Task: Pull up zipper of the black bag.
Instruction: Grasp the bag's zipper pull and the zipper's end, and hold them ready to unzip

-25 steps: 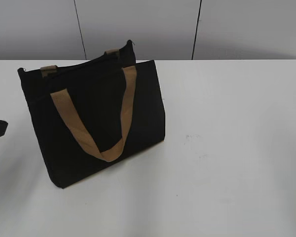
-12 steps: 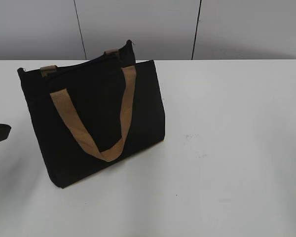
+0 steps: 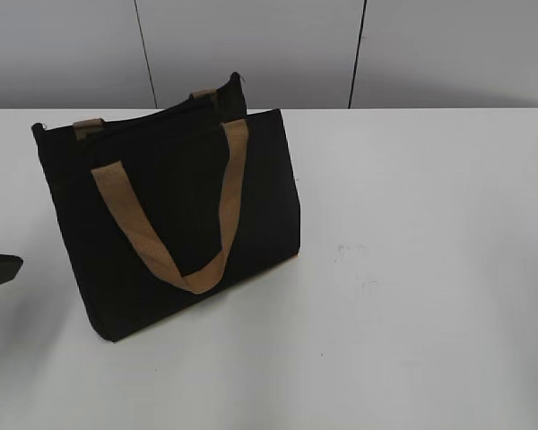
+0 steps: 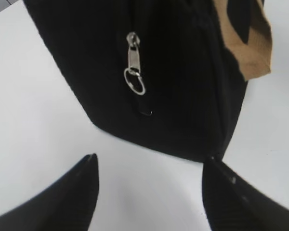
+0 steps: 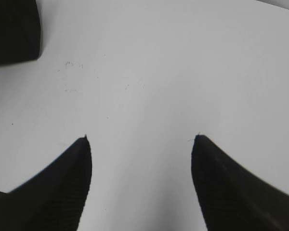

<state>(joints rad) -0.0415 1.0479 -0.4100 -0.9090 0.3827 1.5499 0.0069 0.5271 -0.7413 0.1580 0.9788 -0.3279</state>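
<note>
The black bag (image 3: 175,193) stands upright on the left part of the white table, with a tan strap handle (image 3: 130,224) hanging down its front. In the left wrist view the bag's end face (image 4: 183,72) is close ahead, and the silvery zipper pull (image 4: 133,60) with a small ring hangs on the dark zipper line. My left gripper (image 4: 150,160) is open and empty, a short way back from that end of the bag. Only its dark tip (image 3: 2,267) shows at the left edge of the exterior view. My right gripper (image 5: 140,138) is open and empty over bare table.
The white table (image 3: 412,269) runs to the right of the bag, with grey wall panels behind. A corner of the bag (image 5: 12,29) shows at the top left of the right wrist view. A second tan handle (image 3: 88,127) lies over the bag's top.
The left gripper's tip at the left edge of the exterior view has moved lower in the picture. The bag has not moved.
</note>
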